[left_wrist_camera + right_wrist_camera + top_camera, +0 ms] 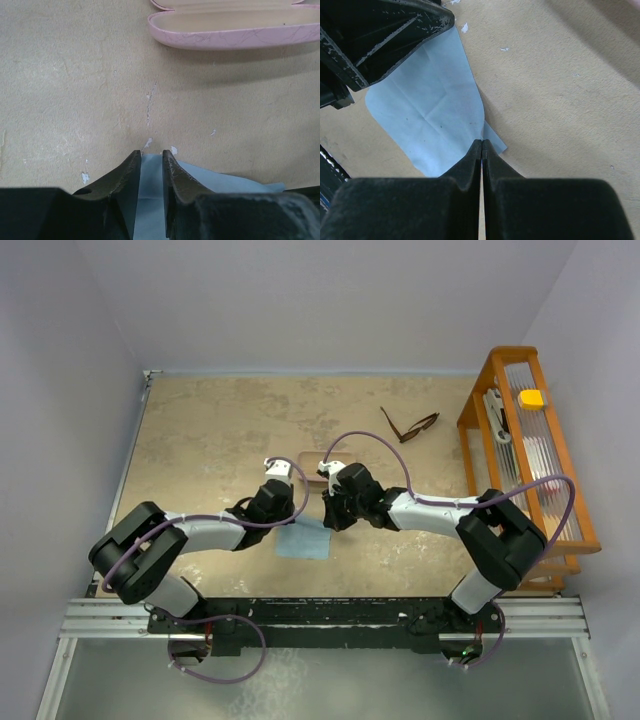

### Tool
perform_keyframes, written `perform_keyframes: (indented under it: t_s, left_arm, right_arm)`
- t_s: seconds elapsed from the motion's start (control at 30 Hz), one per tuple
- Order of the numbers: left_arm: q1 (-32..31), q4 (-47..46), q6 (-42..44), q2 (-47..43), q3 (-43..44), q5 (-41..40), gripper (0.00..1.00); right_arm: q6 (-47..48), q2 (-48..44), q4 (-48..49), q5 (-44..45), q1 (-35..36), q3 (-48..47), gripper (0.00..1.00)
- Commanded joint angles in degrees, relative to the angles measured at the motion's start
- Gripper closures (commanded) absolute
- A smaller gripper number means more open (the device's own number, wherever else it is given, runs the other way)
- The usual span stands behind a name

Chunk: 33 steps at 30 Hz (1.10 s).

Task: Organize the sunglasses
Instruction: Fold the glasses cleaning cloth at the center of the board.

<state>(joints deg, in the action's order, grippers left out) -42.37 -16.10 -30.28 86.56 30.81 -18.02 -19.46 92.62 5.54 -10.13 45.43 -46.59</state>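
Beside the wooden rack (515,352), the sunglasses (410,427) lie open.

Both arms are seen folded inward from their bases, elbows set wide to either side, wrists met close at the middle. The left gripper (151,156) is tipped downward, its jaws parted by a narrow gap. The right gripper (482,144) is angled down as well, its fingers (470,161) pressed flush together. The two grippers are placed just beside each other, almost tip to tip.
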Motion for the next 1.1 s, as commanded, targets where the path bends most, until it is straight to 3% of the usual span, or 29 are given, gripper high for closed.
perform_keyframes:
  t_s: [0.0,0.43,1.07]
  left_arm:
    - [0.36,2.03,0.57,1.13,0.6,0.72,0.8]
    - [0.38,2.21,0.26,2.27,0.76,0.86,1.0]
    - [-0.47,3.9,-1.16,-5.22,-0.37,-3.37,1.0]
  right_arm:
    - [0.04,0.02,0.46,-0.86,0.27,-0.7,1.0]
    - [0.12,-0.16,0.04,-0.5,0.25,-0.79,1.0]
    - [2.36,-0.41,0.18,1.67,0.22,-2.77,1.0]
